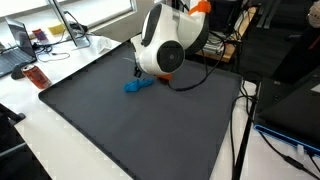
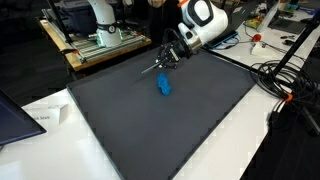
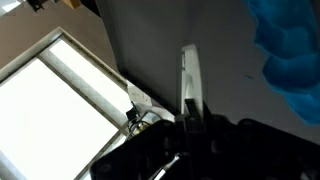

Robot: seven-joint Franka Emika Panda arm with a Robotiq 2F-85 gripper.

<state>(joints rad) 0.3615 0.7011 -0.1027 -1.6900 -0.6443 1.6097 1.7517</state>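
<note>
A blue crumpled object lies on the dark grey mat and shows in both exterior views. My gripper hangs low over the mat's far part, a short way from the blue object and apart from it. A thin pen-like stick juts from its tip. In the wrist view the gripper looks shut, with the pale stick between the jaws and the blue object at the right edge. In an exterior view the arm's white body hides most of the gripper.
The mat covers a white table. A laptop and a red item stand off the mat's corner. Cables lie beside the mat. A second machine base stands behind the table. A paper lies near the front corner.
</note>
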